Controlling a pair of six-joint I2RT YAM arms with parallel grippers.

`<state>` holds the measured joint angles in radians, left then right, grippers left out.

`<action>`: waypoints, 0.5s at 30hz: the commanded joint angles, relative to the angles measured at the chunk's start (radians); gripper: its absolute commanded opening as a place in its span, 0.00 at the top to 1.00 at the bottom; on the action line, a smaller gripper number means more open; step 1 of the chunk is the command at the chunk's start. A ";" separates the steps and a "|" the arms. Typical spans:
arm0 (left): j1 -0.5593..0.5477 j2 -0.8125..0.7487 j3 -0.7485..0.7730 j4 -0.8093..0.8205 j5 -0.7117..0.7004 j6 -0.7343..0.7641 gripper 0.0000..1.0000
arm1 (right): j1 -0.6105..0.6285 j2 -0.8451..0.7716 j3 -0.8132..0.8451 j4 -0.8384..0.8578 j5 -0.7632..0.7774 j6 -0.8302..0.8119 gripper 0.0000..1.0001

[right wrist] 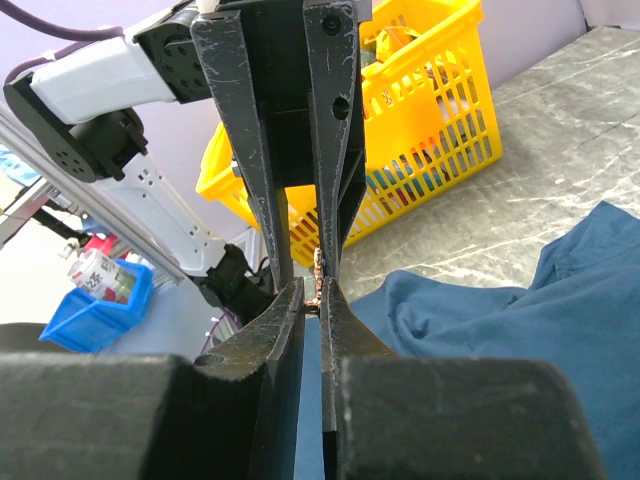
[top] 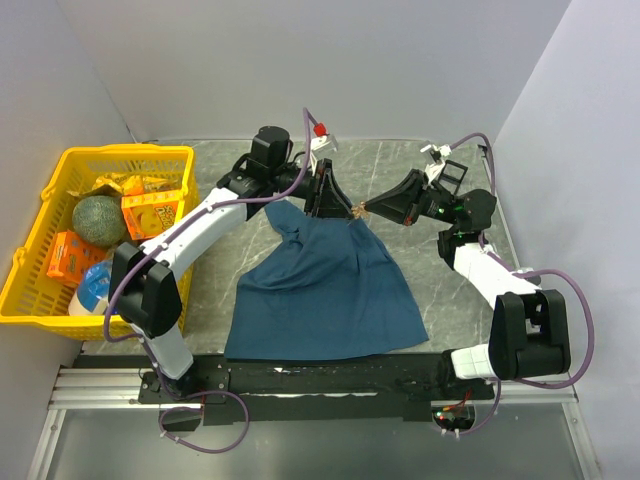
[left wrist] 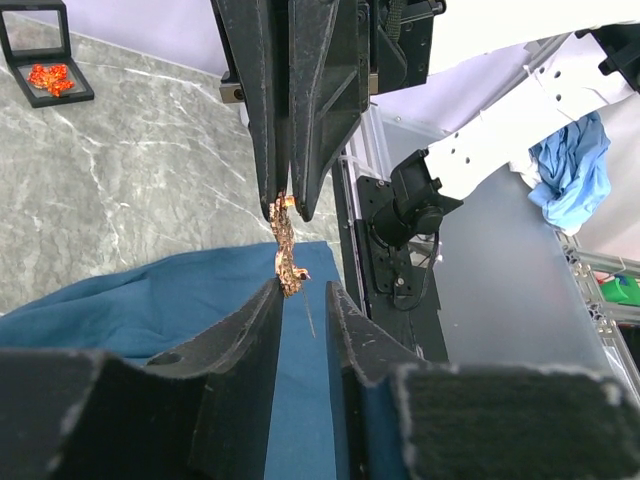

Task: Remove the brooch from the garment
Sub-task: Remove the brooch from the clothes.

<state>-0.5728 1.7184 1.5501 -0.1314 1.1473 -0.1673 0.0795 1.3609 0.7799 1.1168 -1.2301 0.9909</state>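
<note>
while the right tool (right wrist: 318, 292) clamps the brooch (left wrist: 287, 250) well above the garment, the left tool (left wrist: 303, 290) stands narrowly apart beside it, apparently empty. extraction seems complete; next, close the left tool on the brooch and open the right.

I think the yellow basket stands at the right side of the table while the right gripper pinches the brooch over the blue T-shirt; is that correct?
Not quite: the yellow basket stands at the left side of the table, as the top view shows. The right gripper does pinch the brooch over the blue T-shirt.
</note>
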 commanded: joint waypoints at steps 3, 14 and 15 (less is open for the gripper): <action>-0.012 0.006 0.039 0.027 0.026 -0.011 0.74 | -0.006 -0.029 -0.001 0.081 0.009 -0.009 1.00; -0.013 0.013 0.050 0.032 0.014 -0.018 0.74 | -0.006 -0.031 -0.002 0.080 0.003 -0.014 1.00; -0.013 0.014 0.051 0.030 0.011 -0.018 0.74 | -0.004 -0.031 -0.002 0.081 0.004 -0.015 1.00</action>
<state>-0.5758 1.7287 1.5551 -0.1310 1.1465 -0.1741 0.0795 1.3609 0.7795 1.1168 -1.2301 0.9897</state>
